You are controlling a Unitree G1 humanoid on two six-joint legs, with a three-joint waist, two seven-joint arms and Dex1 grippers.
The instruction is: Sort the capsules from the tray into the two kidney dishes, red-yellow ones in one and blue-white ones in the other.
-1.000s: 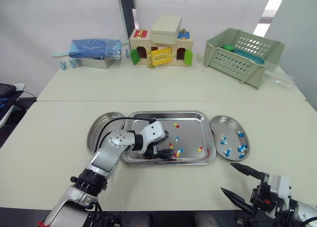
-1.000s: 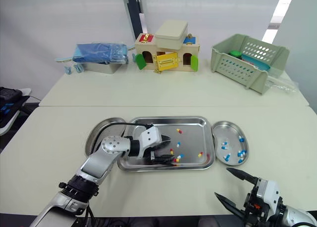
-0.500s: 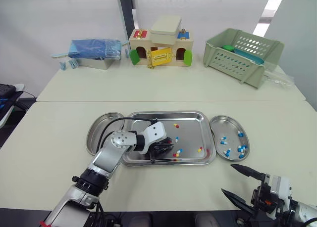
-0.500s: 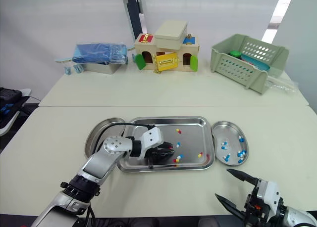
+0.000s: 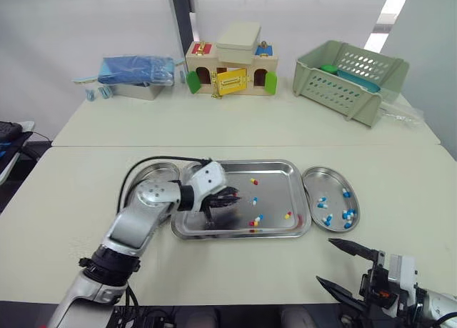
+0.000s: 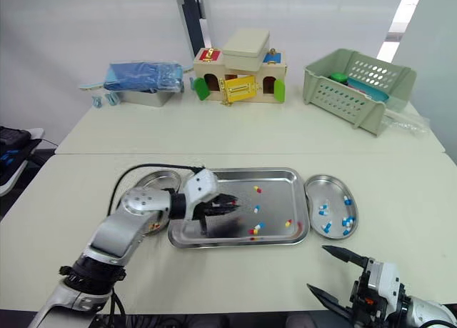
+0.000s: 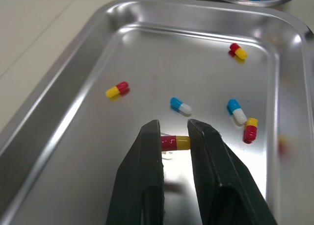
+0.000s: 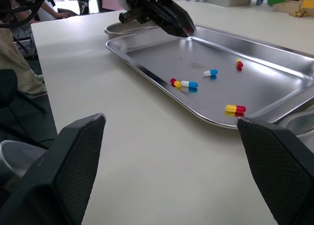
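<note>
My left gripper (image 5: pixel 230 196) hovers over the left part of the steel tray (image 5: pixel 239 164), shut on a red-yellow capsule (image 7: pixel 174 142) held crosswise between the fingertips. Loose capsules lie in the tray: a red-yellow one (image 5: pixel 254 181), a blue-white one (image 5: pixel 255 200), a small mixed cluster (image 5: pixel 255 220) and another red-yellow one (image 5: pixel 288 215). The left kidney dish (image 5: pixel 146 178) sits against the tray's left side, partly behind my arm. The right kidney dish (image 5: pixel 321 181) holds several blue-white capsules (image 5: pixel 348 214). My right gripper (image 5: pixel 325 260) stands open near the table's front edge, holding nothing.
On the far table stand a toy house with coloured doors (image 5: pixel 232 67), a green slotted basket (image 5: pixel 351 78) and a metal box with a blue packet (image 5: pixel 136 74). A seam (image 5: pixel 250 146) divides the two tables. Bare tabletop lies in front of the tray.
My left gripper has risen from the tray's front area and drawn back and left with the red-yellow capsule in it. The right gripper has hardly moved.
</note>
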